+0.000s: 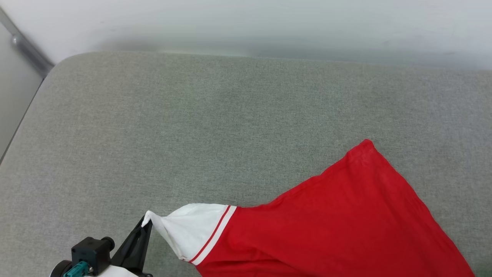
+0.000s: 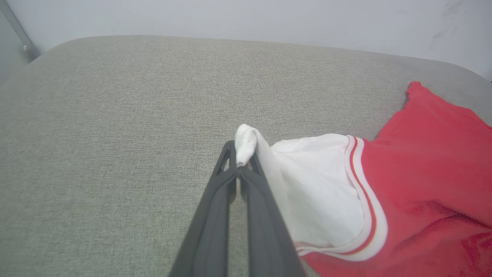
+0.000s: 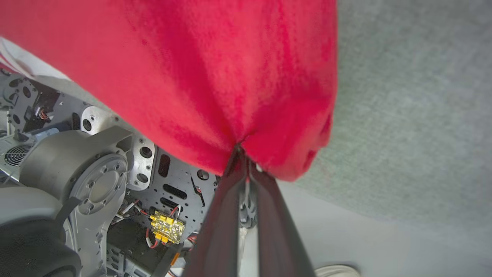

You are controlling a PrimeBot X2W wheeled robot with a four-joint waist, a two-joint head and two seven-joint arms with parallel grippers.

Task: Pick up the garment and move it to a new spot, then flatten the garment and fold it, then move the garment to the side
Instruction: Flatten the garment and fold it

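Observation:
The garment, red with a white sleeve and red-white striped trim, lies at the lower right of the grey surface with its plain red side up. My left gripper at the lower left is shut on the tip of the white sleeve, which is pulled out to a point. In the left wrist view the two dark fingers meet around that white cloth. My right gripper is shut on a bunched fold of the red cloth, which hangs over its fingertips.
The grey padded surface stretches wide to the left and back, ending at a pale wall. Its left edge drops off. The right wrist view shows my own metal base and pale floor below the surface's edge.

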